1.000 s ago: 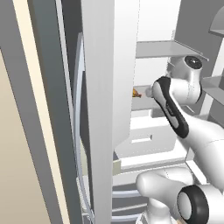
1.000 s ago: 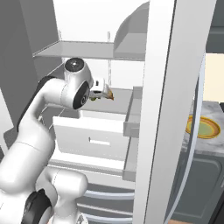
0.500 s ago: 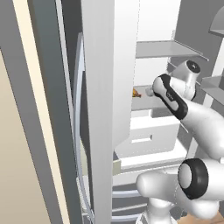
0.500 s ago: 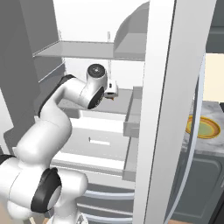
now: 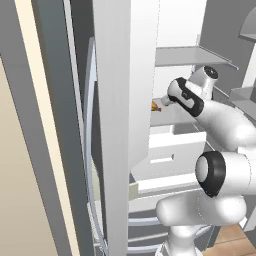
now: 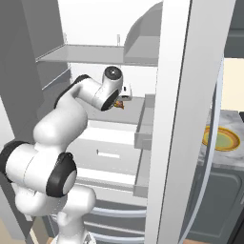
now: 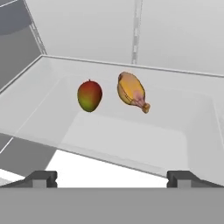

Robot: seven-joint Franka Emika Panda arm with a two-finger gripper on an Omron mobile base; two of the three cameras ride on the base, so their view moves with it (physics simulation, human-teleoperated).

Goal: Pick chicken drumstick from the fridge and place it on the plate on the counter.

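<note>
hand view: chicken drumstick (image 7: 131, 91) lies on the fridge (image 5: 125, 100) shelf (image 7: 144, 127), thick end at 11 o'clock, narrow end toward 4 o'clock. a red-green mango (image 7: 89, 95) sits just beside it at 9 o'clock, not touching. fingers (image 7: 41, 178) spread wide, nothing between them, well short of the drumstick. right base view: gripper (image 6: 125, 90) reaches in over the shelf; plate (image 6: 221, 138) rests on the worktop (image 6: 214, 153) at 3 o'clock, past the open fridge door.

A rendered kitchen: an open fridge (image 6: 143, 71) with shelves and drawers; beside it, a marble counter (image 6: 228, 157) bearing a plate (image 6: 220, 139).
</note>
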